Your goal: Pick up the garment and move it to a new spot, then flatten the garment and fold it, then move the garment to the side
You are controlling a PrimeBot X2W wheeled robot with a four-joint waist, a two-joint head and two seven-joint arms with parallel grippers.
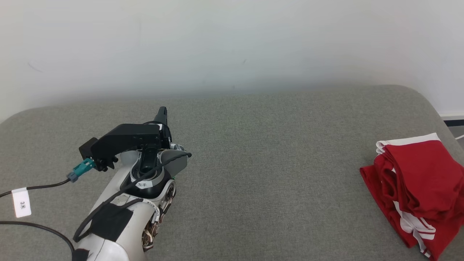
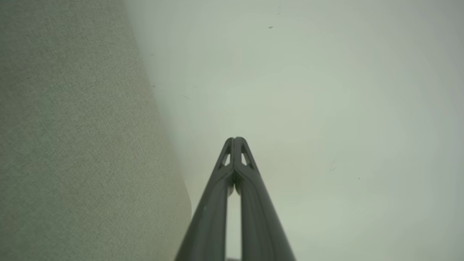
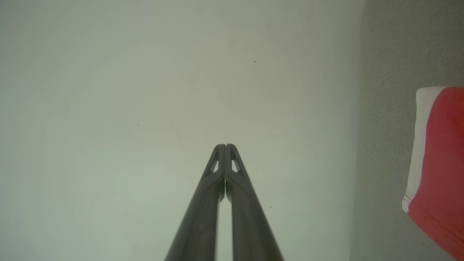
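In the head view the left arm (image 1: 116, 221) enters at 7 o'clock, its pale forearm angled toward 1 o'clock up to the wrist (image 1: 146, 175). The left gripper (image 2: 235, 140) points to 12 o'clock, fingertips pressed together. The right gripper (image 3: 225, 146) is likewise closed, tips touching.

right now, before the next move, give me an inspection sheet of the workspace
surface: grey fabric cushion with rounded far corners
job's things: red and white garment, bunched in layers at the cushion's right edge, not held
clutter: nothing seen
grippers: left gripper shut, holding nothing, over the cushion's left part; right gripper shut, holding nothing, garment off to its side
cables: black cable with white tag runs to a teal connector on the left arm
surroundings: pale wall behind the cushion
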